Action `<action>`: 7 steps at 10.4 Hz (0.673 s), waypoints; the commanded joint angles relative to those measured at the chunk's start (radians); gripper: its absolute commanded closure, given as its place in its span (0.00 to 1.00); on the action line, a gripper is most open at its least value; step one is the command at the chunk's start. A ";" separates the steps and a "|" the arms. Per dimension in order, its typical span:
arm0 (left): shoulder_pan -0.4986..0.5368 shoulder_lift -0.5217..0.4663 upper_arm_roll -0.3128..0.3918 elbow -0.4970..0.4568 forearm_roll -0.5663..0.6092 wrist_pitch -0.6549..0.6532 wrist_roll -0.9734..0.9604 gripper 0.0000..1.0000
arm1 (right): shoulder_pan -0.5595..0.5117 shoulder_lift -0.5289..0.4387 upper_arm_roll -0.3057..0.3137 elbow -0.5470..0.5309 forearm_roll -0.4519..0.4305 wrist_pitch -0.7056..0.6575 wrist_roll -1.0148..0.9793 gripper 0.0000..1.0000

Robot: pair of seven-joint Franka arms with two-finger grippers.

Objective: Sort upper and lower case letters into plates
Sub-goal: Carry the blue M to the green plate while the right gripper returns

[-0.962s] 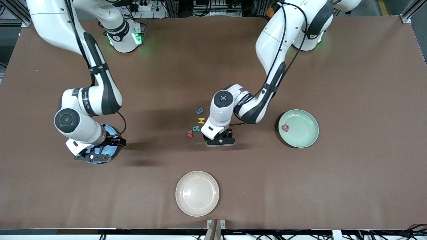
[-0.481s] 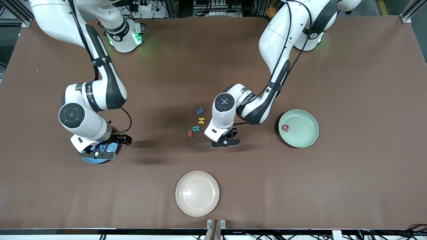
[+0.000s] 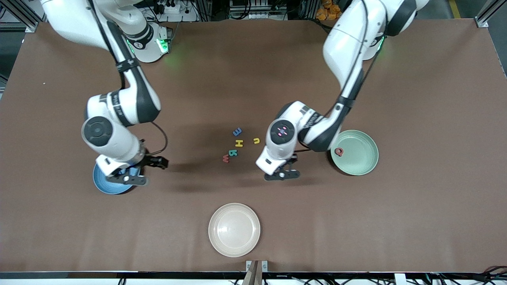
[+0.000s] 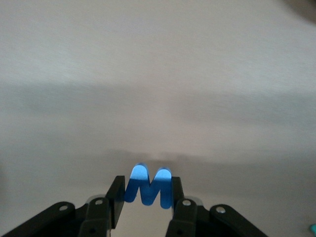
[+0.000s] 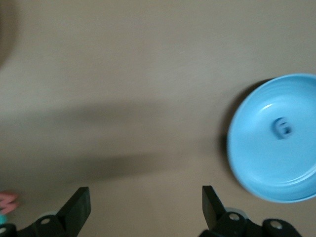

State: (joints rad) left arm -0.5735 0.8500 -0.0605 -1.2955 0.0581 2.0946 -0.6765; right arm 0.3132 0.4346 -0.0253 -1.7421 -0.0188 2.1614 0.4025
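My left gripper is shut on a blue letter M, held above bare table between the loose letters and the mint green plate. A salmon-red letter lies in that plate. On the table lie a blue letter, a yellow H, a small yellow u, a teal letter and a salmon w. My right gripper hangs open and empty over the edge of the blue plate, which holds a blue letter.
A cream-white plate sits near the table's front edge, nearer to the front camera than the letters. Brown table cloth spreads wide around all three plates.
The left arm has lifted away from the letter cluster toward the mint plate with the blue M, uncovering the yellow u. The right arm has drifted off the blue plate toward the table's middle.
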 commanded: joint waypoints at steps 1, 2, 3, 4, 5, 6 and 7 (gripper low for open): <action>0.076 -0.061 -0.019 -0.034 -0.023 -0.123 0.188 0.83 | 0.047 -0.002 0.054 0.025 0.002 -0.011 0.096 0.00; 0.107 -0.071 -0.019 -0.036 -0.024 -0.186 0.271 0.83 | 0.097 0.030 0.054 0.053 0.002 -0.008 0.154 0.00; 0.144 -0.083 -0.019 -0.048 -0.023 -0.249 0.357 0.83 | 0.153 0.070 0.054 0.088 -0.001 -0.003 0.227 0.00; 0.179 -0.113 -0.018 -0.088 -0.023 -0.286 0.424 0.83 | 0.190 0.105 0.053 0.116 -0.009 -0.003 0.287 0.00; 0.220 -0.156 -0.018 -0.161 -0.015 -0.286 0.484 0.83 | 0.196 0.133 0.053 0.133 -0.010 -0.002 0.308 0.00; 0.256 -0.205 -0.018 -0.245 -0.011 -0.278 0.535 0.83 | 0.213 0.151 0.053 0.134 -0.013 0.023 0.308 0.00; 0.276 -0.254 -0.018 -0.330 -0.006 -0.248 0.558 0.83 | 0.213 0.164 0.051 0.133 -0.015 0.055 0.309 0.00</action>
State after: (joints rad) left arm -0.3318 0.7214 -0.0680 -1.4407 0.0543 1.8079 -0.1699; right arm 0.5315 0.5586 0.0304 -1.6482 -0.0222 2.1963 0.6967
